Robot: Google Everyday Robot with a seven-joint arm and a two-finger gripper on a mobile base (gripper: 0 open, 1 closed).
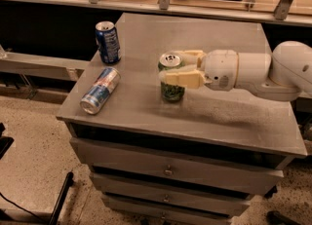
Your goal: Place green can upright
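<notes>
green can (172, 91) upright, mottled label, silver top, hand (168, 66) letting go of it

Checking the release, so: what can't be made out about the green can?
Camera view:
- Label middle of the green can: covered by a finger of the gripper letting go of it.
- arm: cut by right edge.

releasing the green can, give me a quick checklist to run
1. green can standing upright: ok
2. gripper opening around the can, one finger on each side: ok
3. can base resting on the cabinet top: ok
4. can well in from the top's edges: ok
5. blue can and the lying slim can apart from the green can: ok
</notes>
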